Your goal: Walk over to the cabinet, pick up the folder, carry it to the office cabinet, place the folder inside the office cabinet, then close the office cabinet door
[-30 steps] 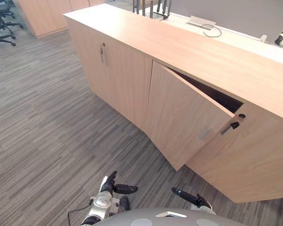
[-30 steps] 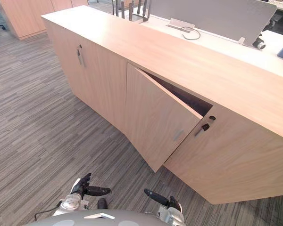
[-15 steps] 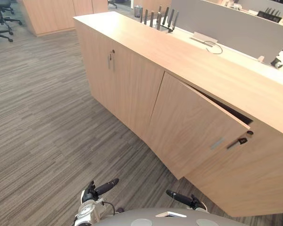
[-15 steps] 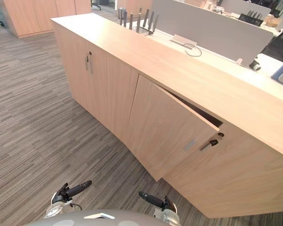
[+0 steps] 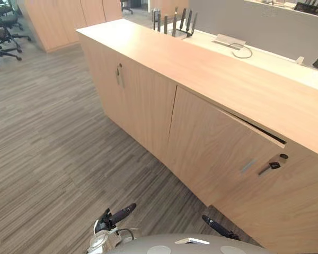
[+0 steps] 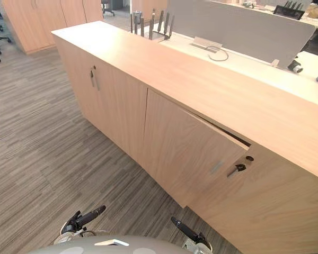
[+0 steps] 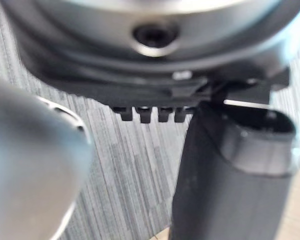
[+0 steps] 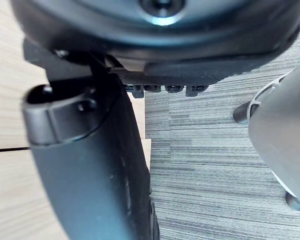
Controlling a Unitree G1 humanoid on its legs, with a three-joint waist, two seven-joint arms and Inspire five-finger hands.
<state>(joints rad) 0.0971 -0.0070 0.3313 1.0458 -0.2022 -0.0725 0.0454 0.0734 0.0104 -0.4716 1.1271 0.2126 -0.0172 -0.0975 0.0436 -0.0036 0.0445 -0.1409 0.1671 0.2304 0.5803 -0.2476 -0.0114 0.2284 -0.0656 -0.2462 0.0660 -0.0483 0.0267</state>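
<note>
Folder presumably shut away inside the long light-wood office cabinet [image 5: 212, 69], hidden behind its flat light-wood door [image 5: 212, 148], which stands ajar by a dark sliver along its free edge. Both of the robot's dark hands hang low by its body, over the grey striped carpet [image 5: 53, 148] and well apart from the door. The left hand [image 5: 116, 215] and the right hand [image 5: 218, 227] each have fingers stretched straight and hold nothing. The last step, shutting the door, looks all but done. The panel is judged stiff, smooth and light on its hinges, likely to swing home under a gentle flat-fingered push. The best place to press is near the free edge, beside the small grey pull [image 5: 247, 165], where leverage is greatest. No curled grip should be needed.
</note>
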